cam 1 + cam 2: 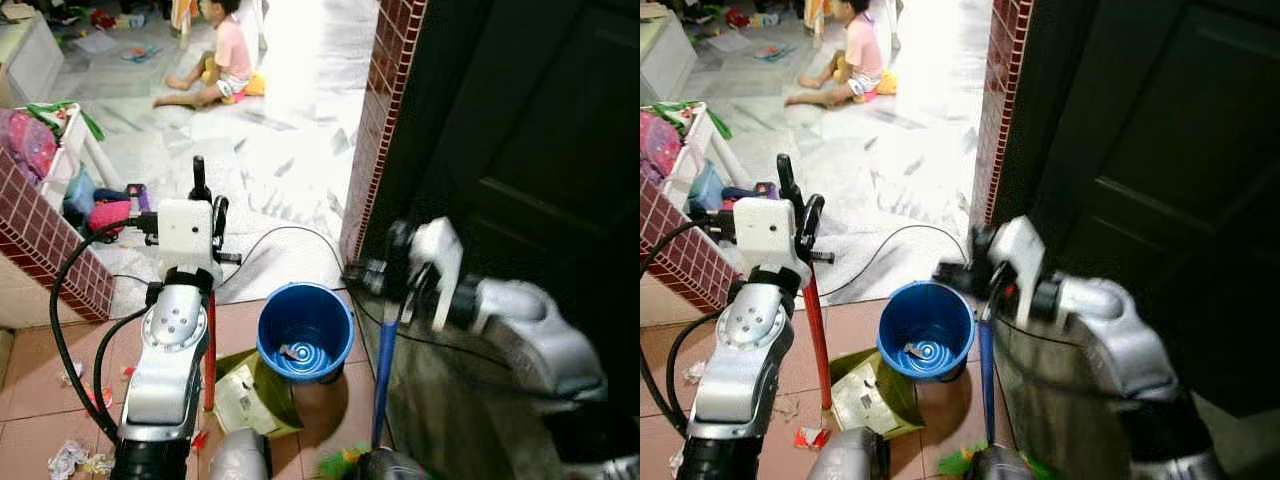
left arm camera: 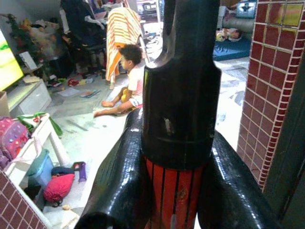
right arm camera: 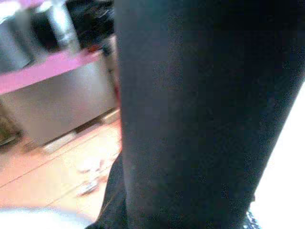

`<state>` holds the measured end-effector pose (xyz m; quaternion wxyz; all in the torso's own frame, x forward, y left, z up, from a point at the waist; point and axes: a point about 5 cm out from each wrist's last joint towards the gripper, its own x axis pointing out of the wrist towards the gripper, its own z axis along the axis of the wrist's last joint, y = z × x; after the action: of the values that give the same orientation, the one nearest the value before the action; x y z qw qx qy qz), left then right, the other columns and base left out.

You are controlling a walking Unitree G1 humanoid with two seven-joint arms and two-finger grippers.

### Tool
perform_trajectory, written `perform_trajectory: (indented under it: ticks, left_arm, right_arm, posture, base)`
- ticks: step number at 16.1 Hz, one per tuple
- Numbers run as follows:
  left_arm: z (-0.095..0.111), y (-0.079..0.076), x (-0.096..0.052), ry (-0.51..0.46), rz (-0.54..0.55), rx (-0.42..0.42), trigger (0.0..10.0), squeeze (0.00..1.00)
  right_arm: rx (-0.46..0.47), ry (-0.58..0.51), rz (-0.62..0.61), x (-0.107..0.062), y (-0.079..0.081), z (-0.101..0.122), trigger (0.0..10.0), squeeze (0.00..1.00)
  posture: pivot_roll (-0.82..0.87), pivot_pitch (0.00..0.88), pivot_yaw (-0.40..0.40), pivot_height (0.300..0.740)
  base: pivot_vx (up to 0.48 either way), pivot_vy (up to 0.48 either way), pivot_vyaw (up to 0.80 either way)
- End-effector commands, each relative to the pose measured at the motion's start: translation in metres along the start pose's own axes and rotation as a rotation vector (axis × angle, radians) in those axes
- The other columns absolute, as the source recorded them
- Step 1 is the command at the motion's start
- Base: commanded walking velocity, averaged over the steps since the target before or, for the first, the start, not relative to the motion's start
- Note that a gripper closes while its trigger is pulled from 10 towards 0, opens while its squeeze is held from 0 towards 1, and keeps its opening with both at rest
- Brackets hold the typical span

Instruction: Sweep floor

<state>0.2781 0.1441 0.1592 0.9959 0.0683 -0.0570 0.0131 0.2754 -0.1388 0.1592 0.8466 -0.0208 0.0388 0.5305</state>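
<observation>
My left gripper (image 1: 210,218) is shut on a red handle (image 1: 211,345) with a black cap; in the left wrist view the handle (image 2: 177,191) sits tight between the two black fingers (image 2: 119,186). It runs down to a green dustpan (image 1: 262,395) holding paper, on the terracotta tiles. My right gripper (image 1: 402,272) is shut on a blue broom handle (image 1: 385,365), whose green bristles (image 1: 340,464) touch the floor near my feet. The right wrist view shows that handle (image 3: 200,109) as a dark column. Scraps of litter (image 1: 72,458) lie at the lower left.
A blue bucket (image 1: 305,330) stands between both handles. A black cable (image 1: 275,234) loops over the floor behind it. A brick pillar (image 1: 385,110) and a dark door (image 1: 540,150) close off the right. A low brick wall (image 1: 45,240) stands left. A child (image 1: 225,55) sits far ahead.
</observation>
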Motion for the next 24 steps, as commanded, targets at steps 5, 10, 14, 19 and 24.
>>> perform_trajectory:
  ticks: [5,10,14,19,24]
  left_arm:
    - [0.004,0.005,0.005,-0.014,0.122,0.034,10.0,0.0]
    - [0.006,-0.004,0.023,-0.013,0.222,0.017,10.0,0.0]
    - [0.022,-0.009,0.032,-0.055,0.221,0.0,10.0,0.0]
    - [0.019,-0.007,0.021,-0.039,0.294,0.037,10.0,0.0]
    - [0.022,-0.007,0.022,-0.039,0.332,0.061,10.0,0.0]
  right_arm:
    - [-0.286,-0.162,-0.482,-0.036,-0.055,0.049,10.0,0.0]
    - [-0.302,-0.225,-0.617,-0.037,-0.062,0.046,10.0,0.0]
    - [-0.377,-0.289,-0.668,-0.023,-0.064,0.049,10.0,0.0]
    - [-0.443,-0.359,-0.668,-0.015,-0.071,0.07,10.0,0.0]
    - [-0.338,-0.387,-0.641,0.014,-0.082,0.057,10.0,0.0]
  posture:
    - [0.01,0.139,-0.011,0.74]
    - [0.01,0.174,0.004,0.74]
    - [0.04,0.199,0.011,0.74]
    - [0.06,0.212,0.011,0.74]
    - [0.09,0.24,0.013,0.74]
  base:
    - [0.0,0.0,0.0]
    - [0.0,0.0,0.0]
    - [0.0,0.0,0.0]
    - [0.0,0.0,0.0]
    - [0.0,0.0,0.0]
